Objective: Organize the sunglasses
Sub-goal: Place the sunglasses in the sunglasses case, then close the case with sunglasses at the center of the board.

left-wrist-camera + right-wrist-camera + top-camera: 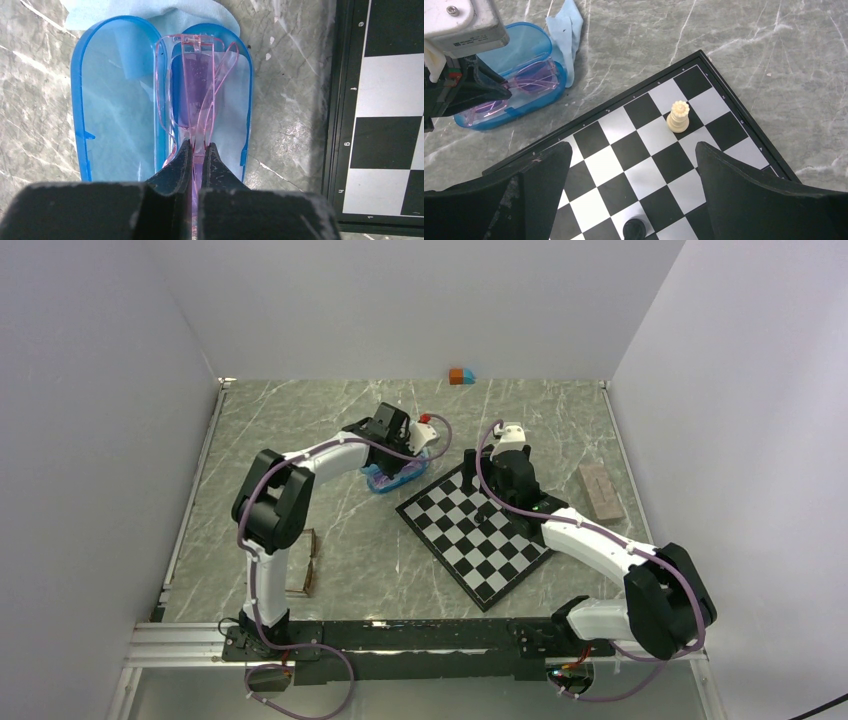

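The small translucent purple sunglasses [192, 95] hang folded over the right half of an open blue case [115, 100]. My left gripper [198, 150] is shut on their near end. From the right wrist view the same purple pair [531, 77] lies low inside the case [524, 45]. The larger brown-framed sunglasses [305, 565] lie on the table beside the left arm's base, with no gripper near them. My right gripper [631, 147] hovers open over the chessboard [614, 150], empty.
A light-blue cloth [569, 25] lies behind the case, and another lines it. On the chessboard [480, 540] stand a cream rook [678, 116] and a black piece [634, 229]. A brown block [601, 491] lies at the right, and small orange and blue cubes [461, 376] at the back wall.
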You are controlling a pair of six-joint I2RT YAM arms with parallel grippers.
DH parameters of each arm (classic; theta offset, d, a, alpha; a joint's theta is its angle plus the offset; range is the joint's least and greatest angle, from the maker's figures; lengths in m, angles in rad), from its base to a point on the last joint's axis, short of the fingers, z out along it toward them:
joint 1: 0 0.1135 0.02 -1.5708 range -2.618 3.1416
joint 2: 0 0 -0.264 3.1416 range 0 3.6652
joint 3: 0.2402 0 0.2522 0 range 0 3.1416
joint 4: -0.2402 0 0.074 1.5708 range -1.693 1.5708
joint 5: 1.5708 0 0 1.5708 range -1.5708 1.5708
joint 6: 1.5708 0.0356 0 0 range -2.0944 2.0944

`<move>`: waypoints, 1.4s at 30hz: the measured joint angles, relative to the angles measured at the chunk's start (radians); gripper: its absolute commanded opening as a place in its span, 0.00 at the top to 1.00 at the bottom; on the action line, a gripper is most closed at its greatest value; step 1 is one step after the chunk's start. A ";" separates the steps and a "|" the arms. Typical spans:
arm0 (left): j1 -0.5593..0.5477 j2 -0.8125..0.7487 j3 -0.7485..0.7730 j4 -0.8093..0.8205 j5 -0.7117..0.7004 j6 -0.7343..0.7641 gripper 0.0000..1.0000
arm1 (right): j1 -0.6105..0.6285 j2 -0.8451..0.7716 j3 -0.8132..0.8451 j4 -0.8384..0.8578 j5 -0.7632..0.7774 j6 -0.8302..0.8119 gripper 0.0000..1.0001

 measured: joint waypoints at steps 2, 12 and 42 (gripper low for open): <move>0.000 0.005 0.009 -0.003 0.006 -0.001 1.00 | 0.000 0.000 0.000 0.000 0.000 0.000 0.00; 0.000 0.060 0.097 -0.071 0.014 -0.017 0.74 | 0.000 0.004 0.000 0.001 -0.016 0.000 0.00; 0.227 -0.327 0.072 0.013 0.018 -0.498 0.38 | 0.000 0.201 0.115 0.039 -0.281 0.190 0.17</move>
